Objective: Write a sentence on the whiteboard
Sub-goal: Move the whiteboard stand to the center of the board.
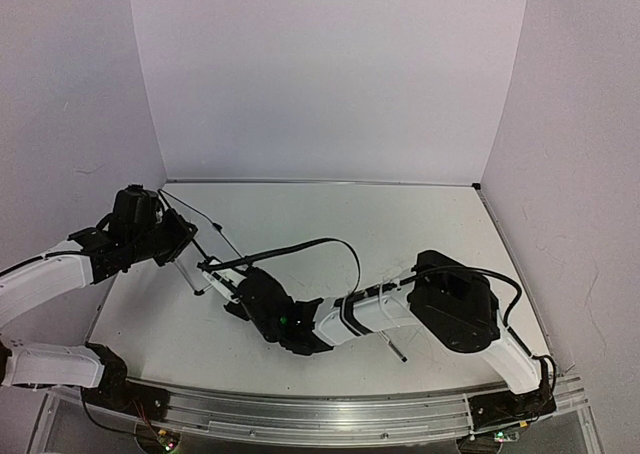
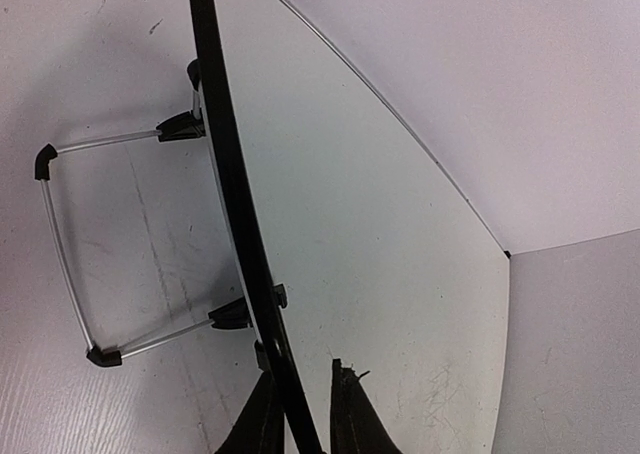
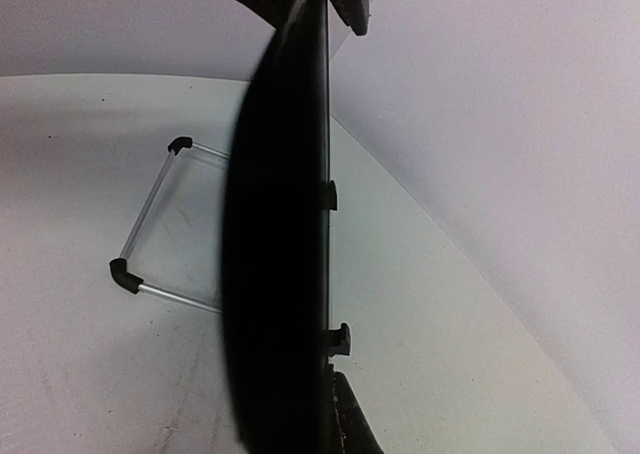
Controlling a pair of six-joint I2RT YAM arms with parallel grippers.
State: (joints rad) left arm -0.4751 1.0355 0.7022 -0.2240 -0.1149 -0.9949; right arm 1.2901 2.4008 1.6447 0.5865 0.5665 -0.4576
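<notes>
The whiteboard (image 1: 193, 217) shows only edge-on, as a thin black frame between my two grippers. Its writing face is turned out of every view, so the sentence is hidden. My left gripper (image 1: 170, 234) holds the frame's upper edge; in the left wrist view its tips (image 2: 305, 369) straddle the black frame (image 2: 235, 194). My right gripper (image 1: 224, 287) holds the lower end. In the right wrist view the frame (image 3: 280, 224) fills the middle and one finger (image 3: 352, 419) presses its side. The wire stand (image 2: 62, 244) juts out behind.
The wire stand also shows in the right wrist view (image 3: 150, 209), with two small black feet (image 3: 340, 339) on the opposite side. A thin dark stick (image 1: 397, 351) lies on the tabletop by my right arm. White walls close the table at the back and sides.
</notes>
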